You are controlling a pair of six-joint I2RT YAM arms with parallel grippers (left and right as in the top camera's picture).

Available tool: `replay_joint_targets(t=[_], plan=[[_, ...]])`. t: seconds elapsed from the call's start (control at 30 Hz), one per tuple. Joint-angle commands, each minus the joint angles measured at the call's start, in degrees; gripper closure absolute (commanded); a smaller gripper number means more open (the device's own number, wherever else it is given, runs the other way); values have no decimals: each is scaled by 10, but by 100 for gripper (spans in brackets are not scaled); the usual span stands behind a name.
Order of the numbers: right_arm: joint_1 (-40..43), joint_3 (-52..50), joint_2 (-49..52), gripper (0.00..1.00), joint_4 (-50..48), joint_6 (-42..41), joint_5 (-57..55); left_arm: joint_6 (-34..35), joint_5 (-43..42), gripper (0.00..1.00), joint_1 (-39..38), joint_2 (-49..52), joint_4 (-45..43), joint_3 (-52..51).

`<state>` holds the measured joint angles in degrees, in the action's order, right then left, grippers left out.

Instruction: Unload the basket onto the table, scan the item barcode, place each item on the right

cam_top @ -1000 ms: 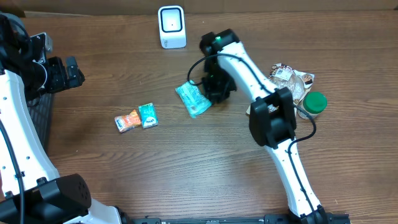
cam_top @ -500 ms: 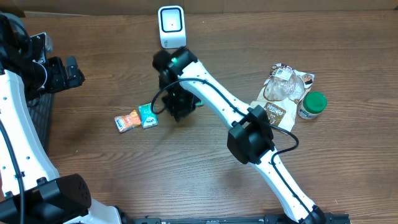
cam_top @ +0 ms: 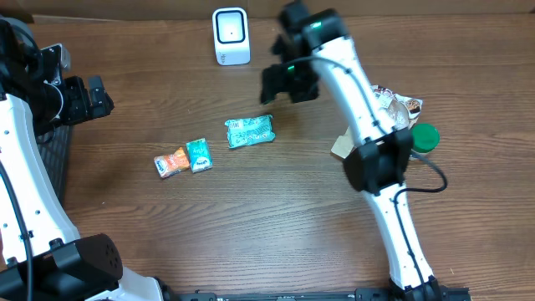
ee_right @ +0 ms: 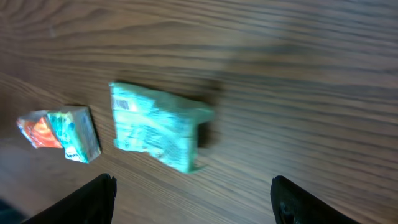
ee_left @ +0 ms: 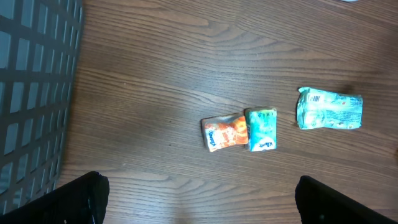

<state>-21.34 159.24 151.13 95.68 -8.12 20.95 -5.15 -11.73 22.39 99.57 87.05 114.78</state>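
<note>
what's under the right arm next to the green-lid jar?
A snack bag: its clear top and a tan corner stick out either side of the right arm. The bag's middle is covered. Of the green-lid jar, little but the lid shows.

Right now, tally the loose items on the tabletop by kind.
Teal packets: 2 (large teal packet, small teal packet)
Orange packet: 1
Scanner: 1
Green-lidded jar: 1
Snack bag, partly hidden: 1
Total: 6

No legible text; barcode [ee_right: 126, 104] printed on teal packet [ee_right: 157, 132].
</note>
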Motion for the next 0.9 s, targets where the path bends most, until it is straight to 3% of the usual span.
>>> replay_joint_targets(t=[0.0, 0.13, 0.33, 0.4, 0.47, 0.6, 0.67, 0.87], plan=[[12, -55, -12, 23, -14, 47, 121, -11, -1, 0, 1, 1, -1, 1], [14, -122, -12, 21, -56, 71, 156, -11, -1, 0, 1, 1, -1, 1], [5, -219, -12, 24, -147, 44, 186, -11, -1, 1, 1, 1, -1, 1], [3, -246, -12, 30, -175, 20, 187, -11, -1, 0, 1, 1, -1, 1], [1, -267, -12, 43, -196, 5, 193, -11, -1, 0, 1, 1, -1, 1], [-1, -286, -12, 80, -216, -13, 193, -11, -1, 0, 1, 1, -1, 1], [-2, -286, -12, 92, -219, -13, 193, -11, -1, 1, 1, 1, -1, 1], [5, -273, -15, 96, -221, -8, 232, -11, -1, 0, 1, 1, -1, 1]])
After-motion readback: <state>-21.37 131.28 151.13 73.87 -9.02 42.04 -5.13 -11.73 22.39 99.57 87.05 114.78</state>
